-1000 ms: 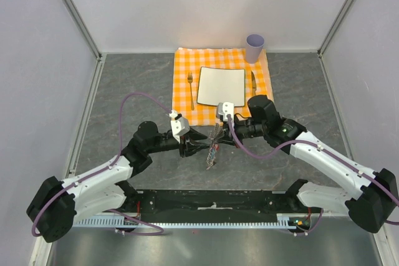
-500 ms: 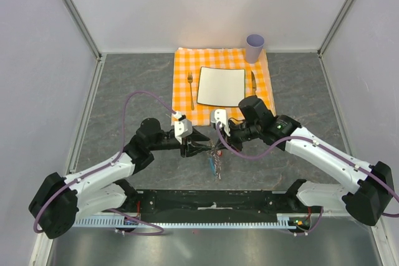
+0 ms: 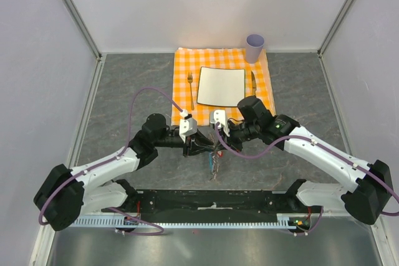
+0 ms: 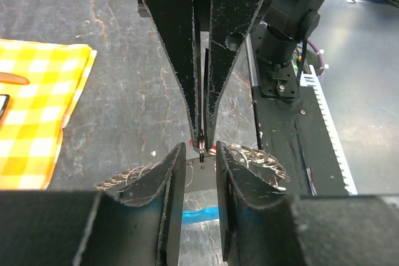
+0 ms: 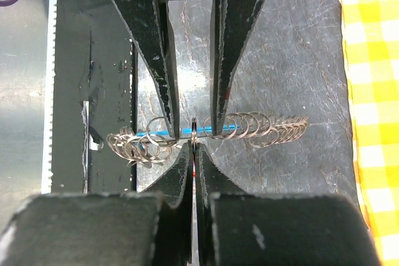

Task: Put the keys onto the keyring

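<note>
threading step is running. the right tool (image 5: 194,147) is pinching the red key (image 4: 203,152), jaws closed, with the keyring hanging from the pinch in mid-air above the worktop. the left tool (image 4: 198,160) is standing open around that pinch, gripping nothing. the next move likely needs fine ring alignment.

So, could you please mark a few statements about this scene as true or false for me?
1. The cup stands on the plate. False: it stands beyond the plate, at the far right corner of the cloth.
2. The right tool is shut. True.
3. The fork lies left of the plate. True.
4. The keyring lies on the cloth. False: it hangs in mid-air above the grey table, off the cloth.
</note>
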